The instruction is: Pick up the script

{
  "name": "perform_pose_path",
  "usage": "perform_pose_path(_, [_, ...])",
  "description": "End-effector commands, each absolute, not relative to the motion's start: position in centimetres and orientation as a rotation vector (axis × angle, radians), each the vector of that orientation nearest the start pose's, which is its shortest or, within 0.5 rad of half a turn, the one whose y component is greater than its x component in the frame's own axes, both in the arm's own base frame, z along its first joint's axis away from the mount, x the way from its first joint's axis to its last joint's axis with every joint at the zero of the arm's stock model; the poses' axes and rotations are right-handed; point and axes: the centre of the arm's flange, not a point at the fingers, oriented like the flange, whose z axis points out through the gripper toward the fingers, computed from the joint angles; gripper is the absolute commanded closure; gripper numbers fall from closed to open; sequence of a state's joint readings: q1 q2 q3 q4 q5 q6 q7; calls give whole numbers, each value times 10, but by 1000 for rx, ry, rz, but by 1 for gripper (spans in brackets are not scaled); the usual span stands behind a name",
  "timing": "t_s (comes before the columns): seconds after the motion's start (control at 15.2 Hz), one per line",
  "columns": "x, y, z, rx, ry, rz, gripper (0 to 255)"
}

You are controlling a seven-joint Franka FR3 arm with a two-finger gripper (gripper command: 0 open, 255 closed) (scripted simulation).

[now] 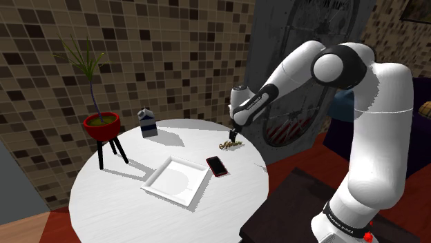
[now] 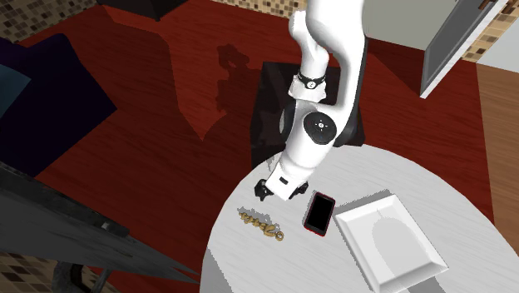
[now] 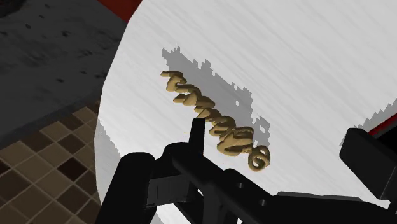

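Nearest the wrist camera, the pincer [image 3: 280,145] hangs low over the white round table [image 1: 117,207] with its two black fingers [image 3: 372,159] standing well apart and nothing gripped: it is open and empty. Just beyond the fingertips lies the script [image 3: 213,114], a strip of gold-brown joined-up lettering, flat on the table top close to the rim. Its near end sits roughly in the gap between the fingers, though as far as I can tell neither touches it

In the shoulder view the pincer points down just above the script, which lies at the far side of the table towards that view's right. A phone [image 1: 217,166] in a red case lies near it, further in, with a white square tray [image 1: 176,181] just beside the phone; a small carton [image 1: 147,122] and a plant [image 1: 101,123] in a red pot stand well apart at the view's left

The step in hand looks to be the approach: the pincer is lined up over the script and the grasp is not yet made. The next move calls for a short descent with the fingers wide, set across the narrow width of the lettering rather than along its length, then a close on its middle. The piece looks thin and lies flat, so the fingertips probably need to reach almost to the table top; so near the rim, a nudge could push it off
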State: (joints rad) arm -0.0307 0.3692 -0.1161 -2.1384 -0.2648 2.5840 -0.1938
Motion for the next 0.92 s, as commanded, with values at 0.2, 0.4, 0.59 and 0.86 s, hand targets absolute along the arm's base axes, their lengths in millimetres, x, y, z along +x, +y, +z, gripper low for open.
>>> perform_pose_path(0.2, [616, -83, 189, -3332, -535, -96, 0])
perform_pose_path(0.4, [641, -87, 165, -3344, -576, -110, 0])
perform_pose_path(0.59, [641, -87, 149, -3344, -576, -110, 0])
perform_pose_path(0.86, [641, -87, 128, -3344, -576, -110, 0])
